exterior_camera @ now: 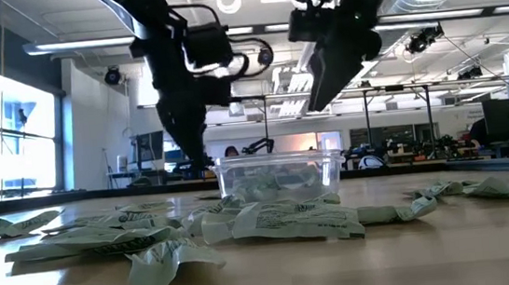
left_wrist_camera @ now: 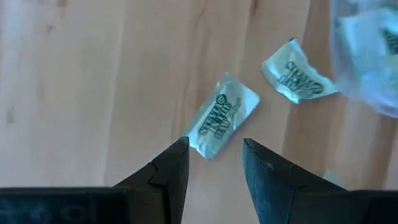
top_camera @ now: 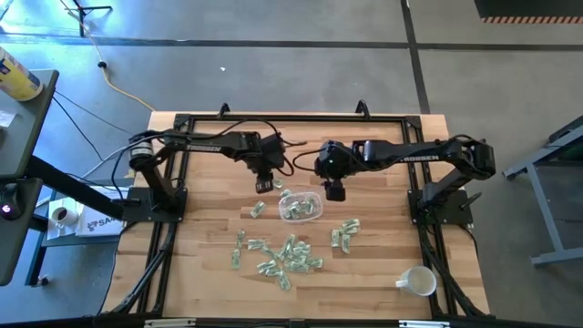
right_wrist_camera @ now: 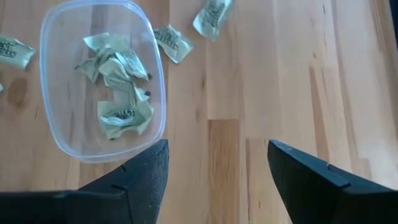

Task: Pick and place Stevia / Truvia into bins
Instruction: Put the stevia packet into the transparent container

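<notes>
Crumpled sachets [exterior_camera: 161,240] nearest on wooden worktop [top_camera: 383,273]; clear bin [right_wrist_camera: 93,87] part-filled; left tool [left_wrist_camera: 214,163], right tool [right_wrist_camera: 217,165] agape, empty.

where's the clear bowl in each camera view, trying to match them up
High view: clear bowl at table centre, just below both grippers.
Low view: mid-picture on the tabletop, behind the sachet pile.
Left wrist view: only a blurred edge at the picture's right side.
Right wrist view: the picture's left half, sachets inside.
Shared landmark: two loose sachets beside the bowl.

White mug [top_camera: 420,281] on wooden table [top_camera: 209,278] (near corner)
</notes>
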Available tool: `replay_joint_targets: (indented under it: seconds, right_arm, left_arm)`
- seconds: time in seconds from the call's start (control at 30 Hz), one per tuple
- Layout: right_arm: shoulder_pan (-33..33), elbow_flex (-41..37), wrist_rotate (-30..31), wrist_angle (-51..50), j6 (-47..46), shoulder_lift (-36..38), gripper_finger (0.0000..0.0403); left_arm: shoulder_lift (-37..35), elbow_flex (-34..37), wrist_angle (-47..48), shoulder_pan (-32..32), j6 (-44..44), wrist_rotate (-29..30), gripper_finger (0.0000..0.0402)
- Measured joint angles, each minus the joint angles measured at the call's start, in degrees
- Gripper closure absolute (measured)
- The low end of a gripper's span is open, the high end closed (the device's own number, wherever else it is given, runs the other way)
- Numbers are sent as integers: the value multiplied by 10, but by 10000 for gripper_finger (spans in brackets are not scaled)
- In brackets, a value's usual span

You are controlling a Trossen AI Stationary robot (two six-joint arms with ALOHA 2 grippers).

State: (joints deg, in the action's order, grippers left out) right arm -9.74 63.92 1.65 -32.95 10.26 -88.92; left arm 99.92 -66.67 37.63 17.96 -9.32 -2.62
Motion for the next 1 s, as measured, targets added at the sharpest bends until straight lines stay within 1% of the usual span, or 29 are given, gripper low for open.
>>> replay_joint_targets:
  seconds: [0.17, 0.27, 0.37, 0.53, 0.63, 0.73, 0.87, 0.93, 1.0]
  right_arm:
    - [0, 0, 15, -4, -2, 0, 141]
    - [-1, 0, 23, -3, -2, 0, 141]
    - [-1, 0, 30, -3, -5, 0, 141]
    - [-1, 0, 44, -3, -12, 0, 141]
    - [-1, 0, 51, -9, -12, 0, 141]
    - [-1, 0, 63, -24, -12, 0, 141]
    - [-1, 0, 64, -30, -19, 6, 141]
    - [-1, 0, 65, -45, -28, 15, 141]
    - [3, 0, 73, -61, -42, 29, 141]
  left_arm:
    - [37, 0, -37, 1, -27, 0, 220]
    - [59, 0, -55, 1, -30, -13, 220]
    - [82, -1, -50, 1, -43, -18, 220]
    - [96, -3, -47, 1, -44, -20, 227]
    - [96, -2, -49, 1, -44, -14, 257]
    - [97, -2, -50, 1, -44, -4, 307]
    - [97, -2, -50, 0, -35, 10, 377]
    - [97, -2, -49, 0, -17, 19, 381]
    - [92, -2, -49, 0, 3, 24, 375]
